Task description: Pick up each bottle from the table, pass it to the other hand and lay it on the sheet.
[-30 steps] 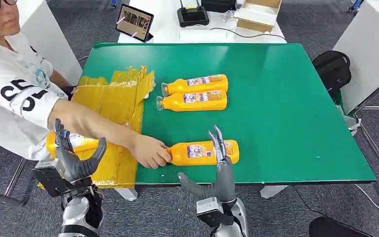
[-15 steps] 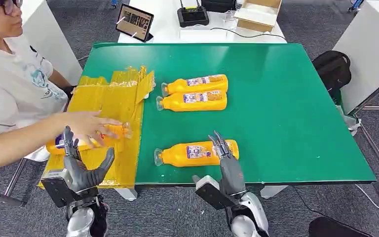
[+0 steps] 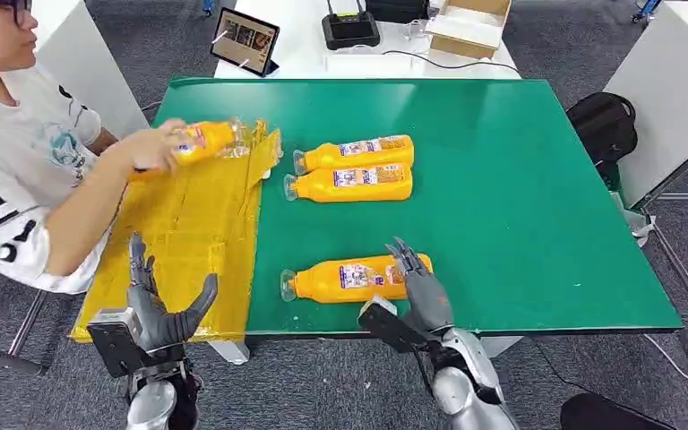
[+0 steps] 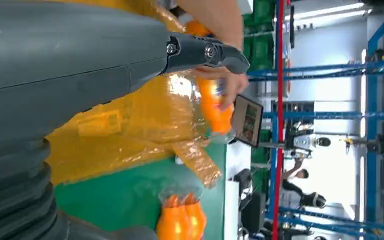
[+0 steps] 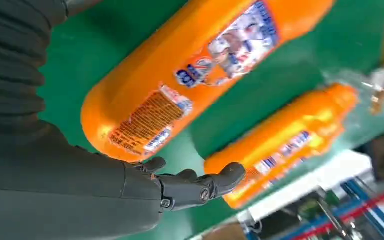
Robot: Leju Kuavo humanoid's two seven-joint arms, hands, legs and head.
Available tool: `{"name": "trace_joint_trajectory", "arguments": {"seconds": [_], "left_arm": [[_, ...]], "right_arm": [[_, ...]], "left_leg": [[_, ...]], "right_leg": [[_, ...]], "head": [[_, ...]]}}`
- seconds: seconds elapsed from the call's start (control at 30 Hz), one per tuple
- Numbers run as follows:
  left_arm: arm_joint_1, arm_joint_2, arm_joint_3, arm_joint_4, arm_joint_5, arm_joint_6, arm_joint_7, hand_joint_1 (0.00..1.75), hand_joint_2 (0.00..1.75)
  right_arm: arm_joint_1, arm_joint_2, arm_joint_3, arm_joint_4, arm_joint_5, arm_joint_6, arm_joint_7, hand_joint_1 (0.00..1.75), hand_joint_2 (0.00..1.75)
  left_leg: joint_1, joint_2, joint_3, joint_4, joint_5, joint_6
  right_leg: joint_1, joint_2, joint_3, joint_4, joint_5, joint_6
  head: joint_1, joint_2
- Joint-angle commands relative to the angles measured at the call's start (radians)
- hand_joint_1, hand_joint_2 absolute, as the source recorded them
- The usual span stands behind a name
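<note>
Head camera looks down from high over the green desk [image 3: 502,179]; each wrist camera sits close behind its hand, turned sideways, sharing the desk and bottles [image 5: 200,65].

Head view: bright, even overhead light, soft short shadows under the bottles on the table [image 3: 502,197], all sharp but the person's moving hand and the bottle in it. Glare patches on the crinkled sheet [image 3: 193,224]. Left wrist view: blown-out background, person's hand [image 4: 222,82] motion-blurred. Right wrist view: far bottle [image 5: 285,140] soft, background defocused.
</note>
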State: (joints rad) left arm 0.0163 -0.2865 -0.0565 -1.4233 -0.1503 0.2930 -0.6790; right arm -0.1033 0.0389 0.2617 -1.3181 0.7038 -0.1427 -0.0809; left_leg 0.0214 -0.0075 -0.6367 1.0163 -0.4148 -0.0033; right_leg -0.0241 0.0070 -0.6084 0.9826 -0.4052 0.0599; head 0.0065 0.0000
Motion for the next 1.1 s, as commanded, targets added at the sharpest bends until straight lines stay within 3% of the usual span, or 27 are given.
{"name": "trace_joint_trajectory", "arguments": {"seconds": [0.03,0.3,0.83,1.1], "left_arm": [[-0.048,0.013,-0.017,0.12,-0.015,-0.01,0.019,0.0,1.75],[-0.078,0.018,-0.027,0.176,-0.005,-0.025,0.038,0.0,1.75],[-0.079,0.001,-0.004,0.167,0.031,0.011,0.036,0.0,1.75],[-0.129,0.012,-0.033,0.238,0.082,0.0,0.055,0.0,1.75]], "right_arm": [[-0.21,-0.058,0.063,0.282,0.012,0.042,0.028,0.0,1.75],[-0.378,-0.074,0.158,0.517,-0.021,0.133,0.045,0.0,1.75],[-0.414,-0.076,0.193,0.573,-0.045,0.166,0.047,0.0,1.75],[-0.524,-0.111,0.255,0.755,-0.149,0.331,0.028,0.0,1.75]], "left_leg": [[0.0,0.003,0.006,-0.002,-0.001,0.001],[0.0,0.002,0.004,-0.001,-0.001,0.001],[0.0,0.0,0.008,-0.001,-0.001,0.002],[0.0,-0.001,0.007,-0.001,0.0,0.001]], "right_leg": [[0.001,0.001,0.005,-0.002,0.0,-0.003],[0.0,0.002,0.003,-0.001,0.0,-0.002],[0.001,-0.001,0.007,-0.002,-0.001,-0.003],[0.001,-0.002,0.007,-0.002,0.0,-0.002]], "head": [[0.0,0.0],[0.0,0.0],[0.0,0.0],[0.0,0.0]]}}
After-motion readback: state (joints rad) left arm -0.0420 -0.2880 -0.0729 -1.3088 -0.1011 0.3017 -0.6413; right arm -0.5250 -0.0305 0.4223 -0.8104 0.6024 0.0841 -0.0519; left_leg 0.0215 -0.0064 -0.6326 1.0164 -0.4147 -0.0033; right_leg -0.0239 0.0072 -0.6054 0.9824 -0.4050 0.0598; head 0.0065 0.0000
